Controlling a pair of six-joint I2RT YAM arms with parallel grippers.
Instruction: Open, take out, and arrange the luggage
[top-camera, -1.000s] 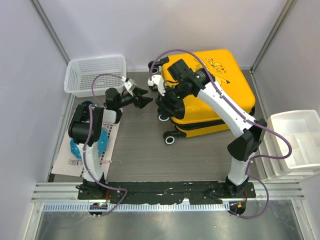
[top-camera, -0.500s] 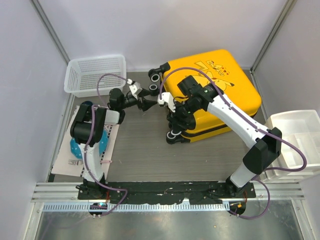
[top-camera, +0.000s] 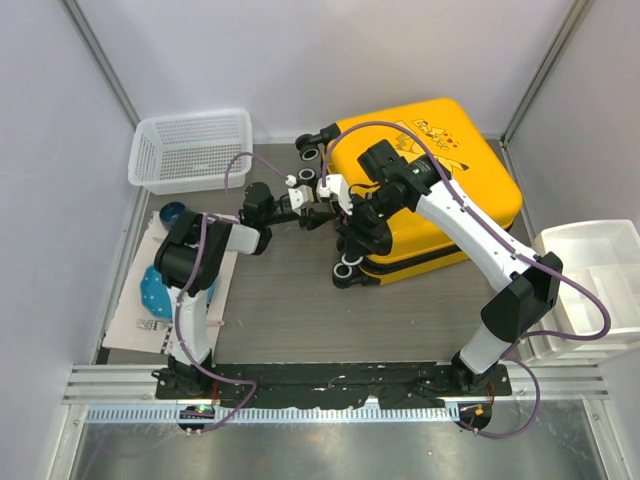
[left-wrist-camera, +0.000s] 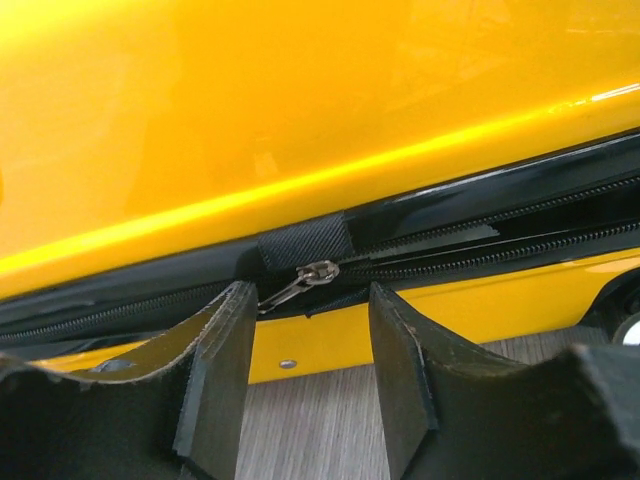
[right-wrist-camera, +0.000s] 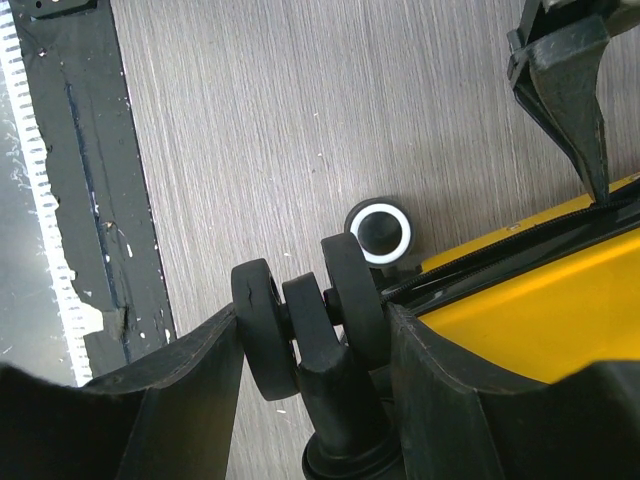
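The zip pull (left-wrist-camera: 305, 278) is seen just ahead of parted left fingers (left-wrist-camera: 222, 375). A luggage (right-wrist-camera: 520, 300) wheel (right-wrist-camera: 300, 335) is clasped by right fingers (right-wrist-camera: 185, 405).

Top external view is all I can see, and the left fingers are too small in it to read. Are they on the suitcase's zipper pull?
Observer: Not closed on it. In the left wrist view the left fingers stand open. The zipper pull lies just past their tips, centred in the gap, below a black fabric tab on the luggage.
Operator: And what is the right arm holding down there?
Observer: The right wrist view shows the right fingers closed around a black double wheel at a corner of the luggage, one finger against each side.
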